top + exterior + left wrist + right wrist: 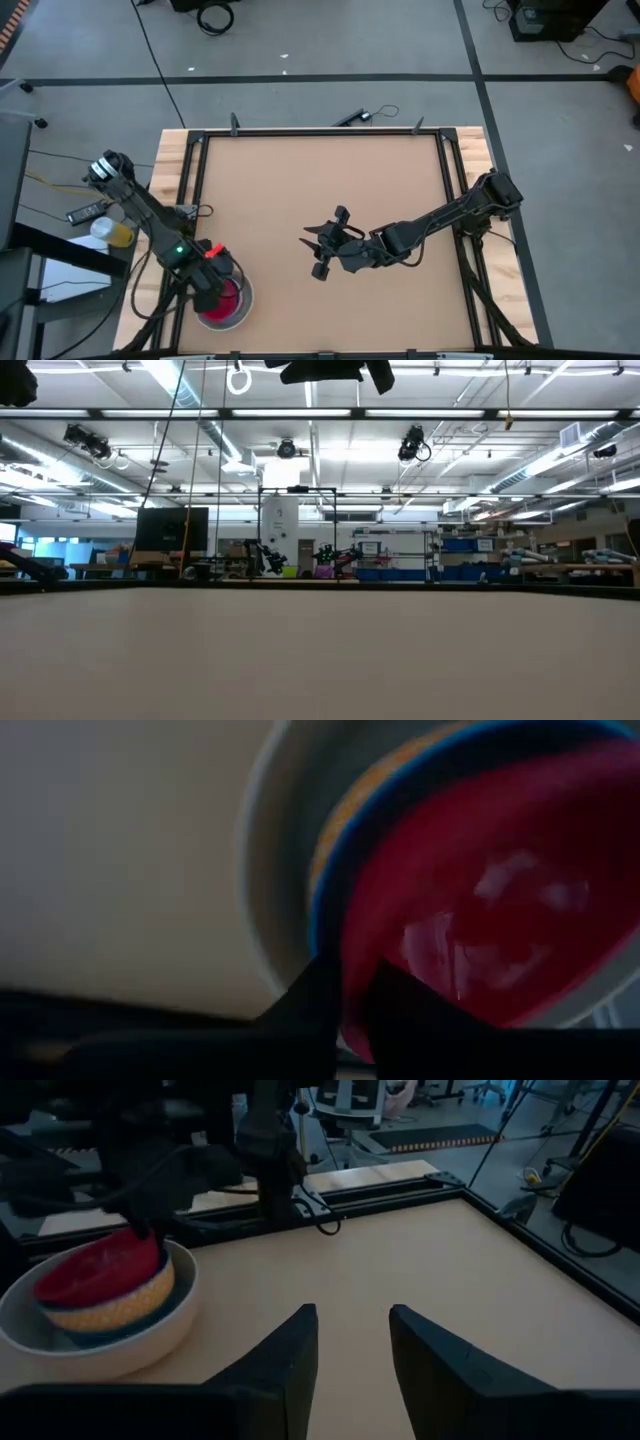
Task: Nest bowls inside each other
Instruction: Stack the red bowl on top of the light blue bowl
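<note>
Near the table's front left corner, a white-grey bowl (244, 298) (100, 1345) holds a stack of smaller bowls. In it sit a blue bowl (322, 905), a yellow-orange bowl (112, 1310) and, on top, a magenta bowl (98, 1270) (500, 900), which is tilted. My left gripper (216, 287) (352, 978) stands over the stack, pointing down, shut on the magenta bowl's rim. My right gripper (314, 250) (352, 1325) hangs open over the middle of the table with nothing between its fingers. My left gripper has the magenta bowl's rim (356, 1008) between its two fingers, one finger inside the bowl and one outside. The fingers come from above, pointing down. The bowl sits tilted on the yellow-orange bowl inside the white-grey bowl.
A black frame (320, 133) runs around the tan table top (300, 190), with wooden strips outside it. The middle and far part of the table top is free room. The left arm (140, 205) reaches along the left side, and the right arm (440, 215) comes in from the right.
</note>
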You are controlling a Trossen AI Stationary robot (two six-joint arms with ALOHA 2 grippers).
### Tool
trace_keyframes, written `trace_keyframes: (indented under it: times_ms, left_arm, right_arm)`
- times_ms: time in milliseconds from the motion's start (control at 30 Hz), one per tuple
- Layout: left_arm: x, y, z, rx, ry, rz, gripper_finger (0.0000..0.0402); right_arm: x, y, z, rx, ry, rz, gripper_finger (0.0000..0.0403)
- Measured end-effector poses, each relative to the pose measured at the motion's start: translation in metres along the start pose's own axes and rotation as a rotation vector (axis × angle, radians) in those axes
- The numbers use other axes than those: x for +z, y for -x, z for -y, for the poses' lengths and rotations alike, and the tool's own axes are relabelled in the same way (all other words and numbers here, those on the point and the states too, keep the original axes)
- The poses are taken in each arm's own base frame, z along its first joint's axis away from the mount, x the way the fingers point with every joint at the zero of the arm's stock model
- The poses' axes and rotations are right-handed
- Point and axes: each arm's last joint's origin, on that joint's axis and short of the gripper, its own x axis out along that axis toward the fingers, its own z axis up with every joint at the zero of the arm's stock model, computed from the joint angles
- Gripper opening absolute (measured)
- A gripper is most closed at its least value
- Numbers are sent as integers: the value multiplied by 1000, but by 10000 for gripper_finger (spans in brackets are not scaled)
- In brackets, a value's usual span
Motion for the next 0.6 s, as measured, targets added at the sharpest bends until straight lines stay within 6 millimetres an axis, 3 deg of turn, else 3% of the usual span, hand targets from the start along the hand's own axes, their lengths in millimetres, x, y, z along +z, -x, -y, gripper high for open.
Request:
trace_keyframes:
  times_ms: [333, 467, 600]
  left_arm:
    - [4, -3, 5, -39, -24, -2, 157]
    - [0, 2, 2, -54, 19, -23, 178]
    - [-8, 21, -1, -18, 51, 24, 179]
  right_arm:
    - [0, 0, 1, -4, -1, 1, 137]
    - [0, 0, 2, -72, 11, 16, 137]
    - [-3, 4, 1, -144, 50, 18, 134]
